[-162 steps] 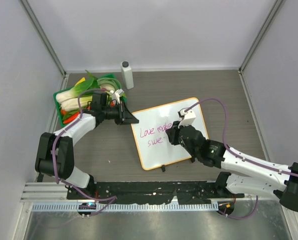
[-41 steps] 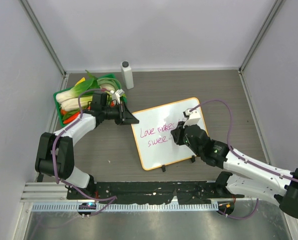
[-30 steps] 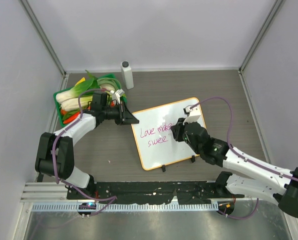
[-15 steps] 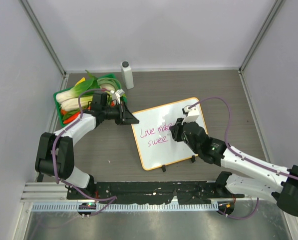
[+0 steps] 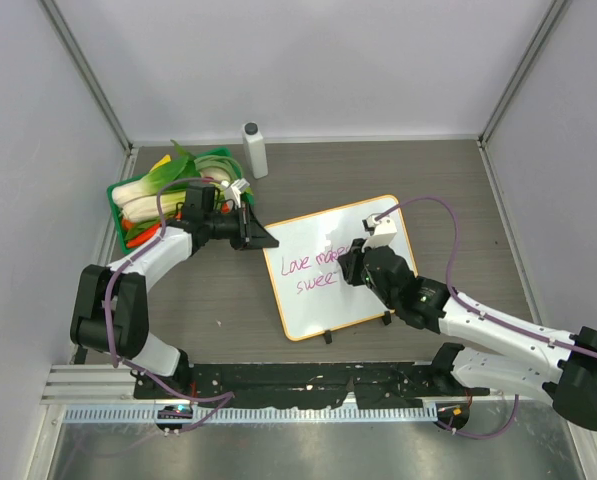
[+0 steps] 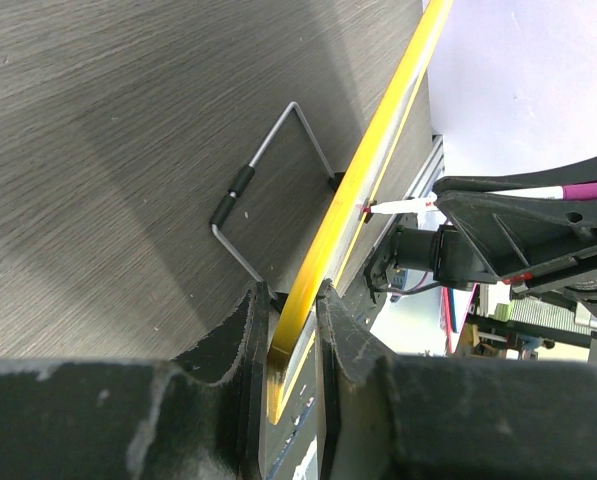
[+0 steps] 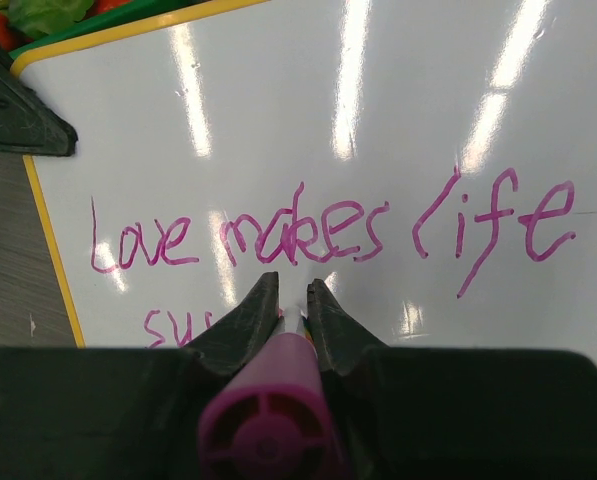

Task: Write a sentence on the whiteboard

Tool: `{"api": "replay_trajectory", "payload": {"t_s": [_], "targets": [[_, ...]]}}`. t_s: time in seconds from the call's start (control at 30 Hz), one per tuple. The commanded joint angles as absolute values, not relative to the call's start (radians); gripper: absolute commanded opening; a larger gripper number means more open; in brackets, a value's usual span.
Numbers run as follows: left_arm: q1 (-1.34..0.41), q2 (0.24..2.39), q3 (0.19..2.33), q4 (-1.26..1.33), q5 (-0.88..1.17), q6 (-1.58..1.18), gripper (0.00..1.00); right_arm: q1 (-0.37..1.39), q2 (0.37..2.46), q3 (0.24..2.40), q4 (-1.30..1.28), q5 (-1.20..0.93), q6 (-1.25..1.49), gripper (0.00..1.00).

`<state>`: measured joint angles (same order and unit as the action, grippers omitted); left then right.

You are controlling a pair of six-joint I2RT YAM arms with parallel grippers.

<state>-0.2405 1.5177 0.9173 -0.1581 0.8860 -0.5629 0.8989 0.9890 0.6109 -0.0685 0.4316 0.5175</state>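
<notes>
Longer sentence [image 7: 298, 238]; two lines, one whiteboard [image 5: 323, 300], one marker [image 7: 268, 420].

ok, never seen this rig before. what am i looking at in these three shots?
Two robot arms bolted to the near edge of a table, each ending in a two-finger gripper. The wide picture comes from a fixed camera above and behind them; the other two come from cameras on each wrist. The left gripper is clamped on the orange frame of the whiteboard. The right gripper holds a magenta marker, tip pointed at the board. The sentence reads "Love makes life", with a second line starting "sw". Also on the table: a green tray of vegetables and a white bottle.
</notes>
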Motion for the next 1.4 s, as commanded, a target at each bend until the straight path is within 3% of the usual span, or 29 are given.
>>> {"api": "replay_trajectory", "payload": {"t_s": [0.0,0.9,1.37], "targets": [[-0.256,1.546,0.888,-0.249,0.718,-0.511,0.0,0.894,0.996,0.595,-0.06,0.463,0.535,0.01],[-0.256,1.542,0.887,-0.249,0.716,-0.511,0.0,0.877,0.904,0.652,-0.144,0.517,0.54,0.02],[-0.256,1.548,0.887,-0.242,0.719,-0.511,0.0,0.877,0.994,0.692,-0.063,0.486,0.512,0.01]]}}
